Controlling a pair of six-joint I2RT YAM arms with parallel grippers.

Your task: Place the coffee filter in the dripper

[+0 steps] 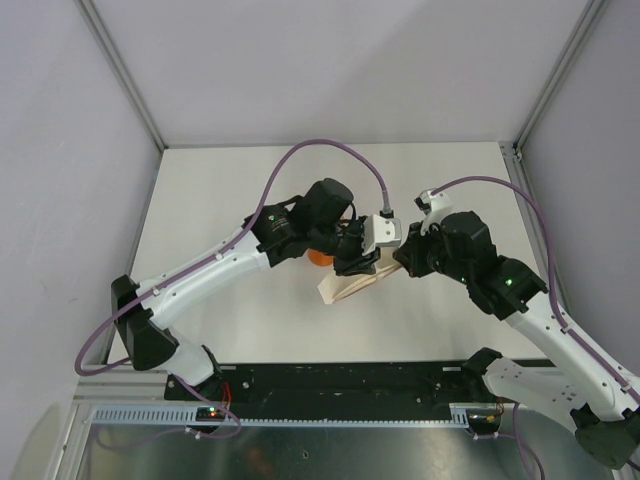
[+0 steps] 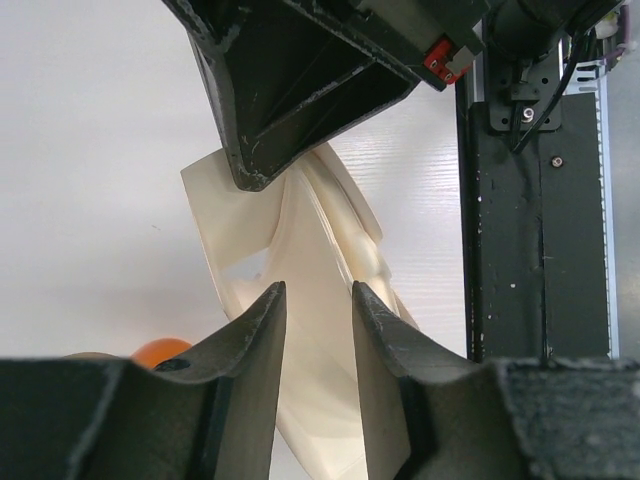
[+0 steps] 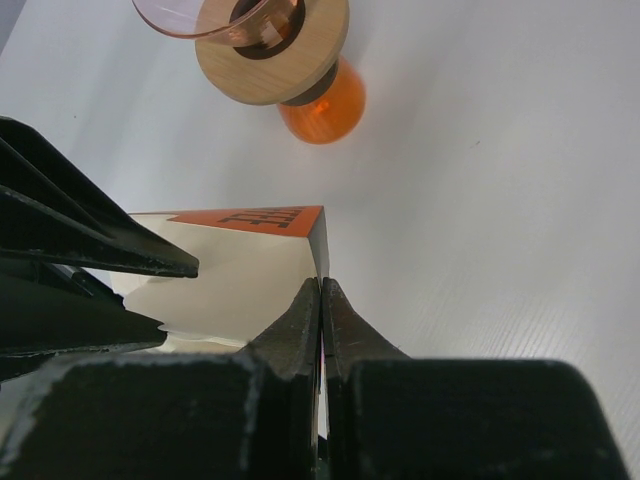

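Observation:
The coffee filter (image 2: 318, 235) is a pale fan-shaped stack of paper sticking out of the orange "COFFEE" packet (image 3: 262, 218). Both are held above the table in the middle of the top view (image 1: 350, 285). My right gripper (image 3: 322, 284) is shut on the packet's edge. My left gripper (image 2: 318, 288) is open, with one finger on each side of the filter. The dripper (image 3: 205, 15) is clear and pinkish. It sits on a wooden ring (image 3: 290, 70) over an orange cup (image 3: 330, 105), beyond the packet. In the top view my left wrist hides the dripper.
The orange cup shows as a small patch under my left wrist (image 1: 318, 258) and at the low left of the left wrist view (image 2: 160, 351). The black base rail (image 1: 350, 380) runs along the near edge. White table (image 1: 230, 190) lies around the arms.

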